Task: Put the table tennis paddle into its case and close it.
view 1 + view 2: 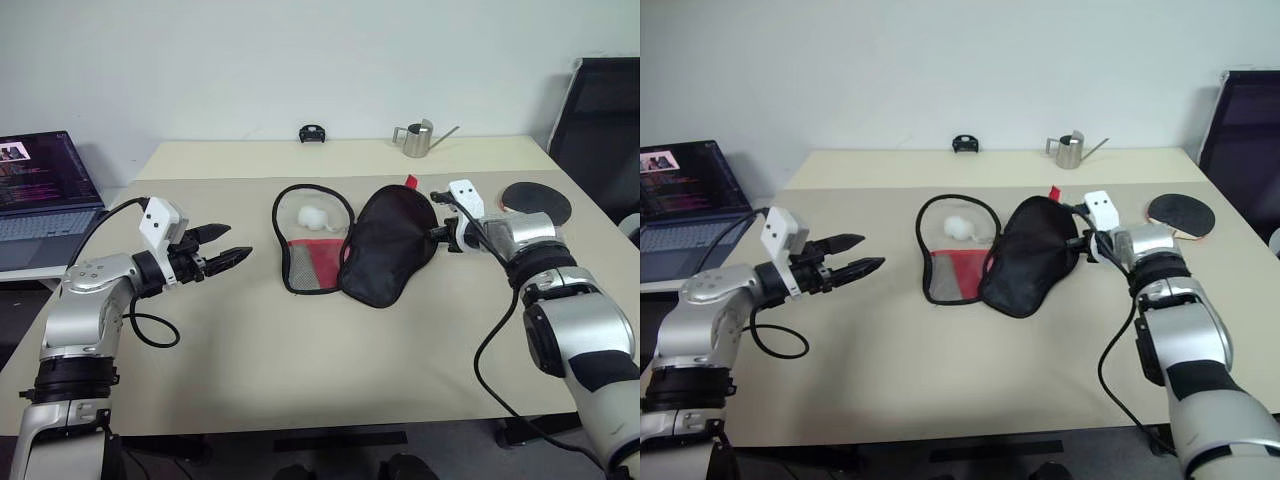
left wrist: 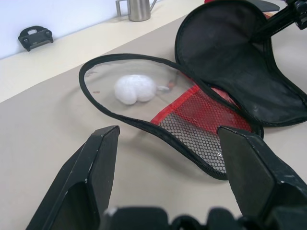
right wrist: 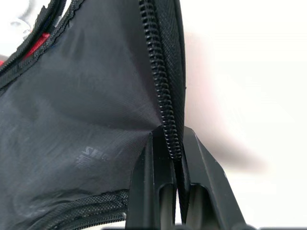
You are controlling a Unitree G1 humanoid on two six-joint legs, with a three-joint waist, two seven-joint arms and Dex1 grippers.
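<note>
1. Step in hand, as I read it: opening the case (image 1: 385, 245) wide enough to load. It lies mid-table, unzipped, black flap thrown toward 3 o'clock, mesh half w/ red panel toward 9.
2. R gripper (image 3: 176, 158): jaws pinched together on the flap's zipper edge at the case's 3 o'clock side. I'm holding that rim up.
3. L gripper (image 1: 232, 257): jaws apart, nothing in them, hovering at 9 o'clock of the case, well apart from it, pointing at the mesh half.
4. Paddle (image 1: 537, 200) not in yet: flat on the table at 2 o'clock of the case, just beyond my R wrist.
5. White ball (image 2: 135, 89) sits inside the clear half.
6. Next, my guess: let go of the flap w/o it falling shut, go for the paddle w/ R, use L to steady the case. Handle end is hard to see from here, so grip approach needs care.
</note>
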